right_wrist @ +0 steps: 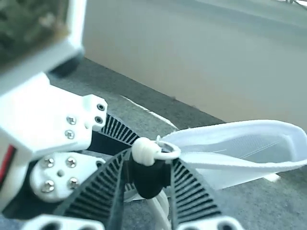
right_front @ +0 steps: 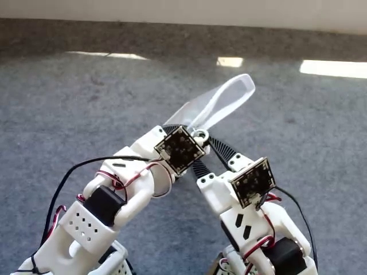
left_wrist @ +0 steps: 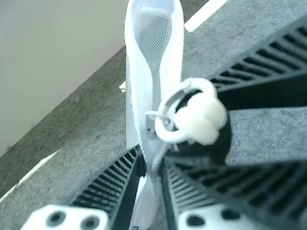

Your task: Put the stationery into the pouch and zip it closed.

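1. Pouch (right_front: 221,103): one, translucent white, held over the tabletop's (right_front: 69,103) middle between two grippers.
2. Left gripper (left_wrist: 151,160): pressed together on the pouch's end.
3. Right gripper (right_wrist: 149,165): pinching the one zipper pull (right_wrist: 146,149).

Near end of the pouch (right_front: 221,103) behind left arm (right_front: 114,195) and right arm (right_front: 252,212) (contents indistinct)

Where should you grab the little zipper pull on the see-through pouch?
Probably the white knob on the zipper pull, pinched from its two sides, coming in from the near end of the pouch. The knob bulges out from the thin, flat pouch, so jaws can close around it. The right gripper holds the pull there.
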